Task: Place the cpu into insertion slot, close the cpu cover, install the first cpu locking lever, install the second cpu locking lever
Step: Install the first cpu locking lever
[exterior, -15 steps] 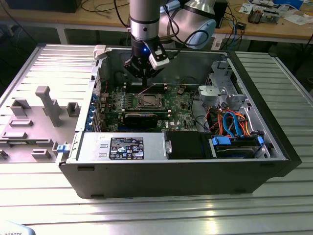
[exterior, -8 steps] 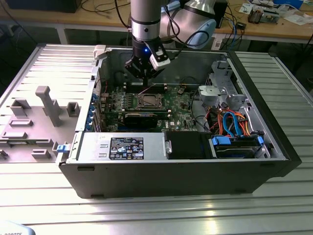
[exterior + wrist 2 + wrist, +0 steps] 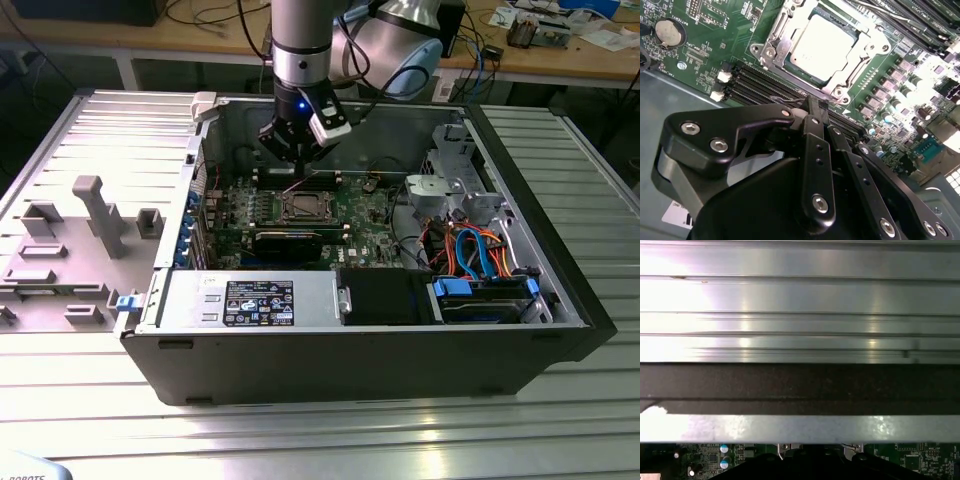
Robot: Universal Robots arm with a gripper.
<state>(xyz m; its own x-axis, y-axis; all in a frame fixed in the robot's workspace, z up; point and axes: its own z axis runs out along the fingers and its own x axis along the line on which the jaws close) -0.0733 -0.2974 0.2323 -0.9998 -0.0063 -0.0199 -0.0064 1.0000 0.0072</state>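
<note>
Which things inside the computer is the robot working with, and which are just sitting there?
For the job:
- the cpu, seated in the insertion slot
- the cpu cover, lying flat over it
- the tool, close beside the socket

Just lying about:
- the round battery
- the orange and blue cables
- the grey plastic shapes outside the case

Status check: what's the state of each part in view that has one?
cpu cover: closed, lying flat.
cpu: seated under the cover.
gripper: shut, tips at a thin wire lever.
computer case: open, insides exposed.
</note>
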